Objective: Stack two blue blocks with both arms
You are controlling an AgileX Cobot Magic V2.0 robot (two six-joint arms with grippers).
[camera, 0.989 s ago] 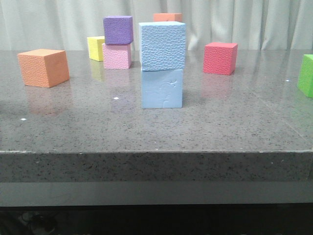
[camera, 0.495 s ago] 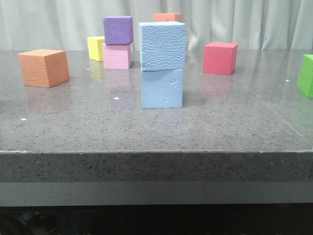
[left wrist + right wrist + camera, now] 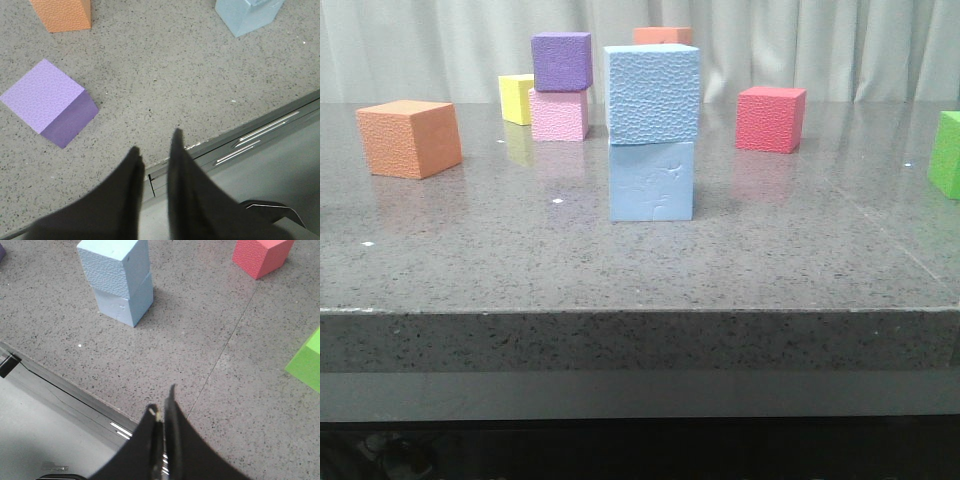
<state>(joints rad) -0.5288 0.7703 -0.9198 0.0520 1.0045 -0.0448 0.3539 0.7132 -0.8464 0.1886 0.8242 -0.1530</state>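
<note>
Two sky-blue blocks stand stacked mid-table: the upper blue block sits on the lower blue block, turned slightly against it. The stack also shows in the right wrist view, upper on lower, and partly in the left wrist view. No gripper touches it. My left gripper hangs over the table's front edge, empty, with a narrow gap between its fingers. My right gripper is shut and empty, also at the front edge. Neither arm shows in the front view.
An orange cube stands at the left. A purple cube sits on a pink one, beside a yellow cube. A red cube and a green cube are at the right. Another purple cube lies near my left gripper.
</note>
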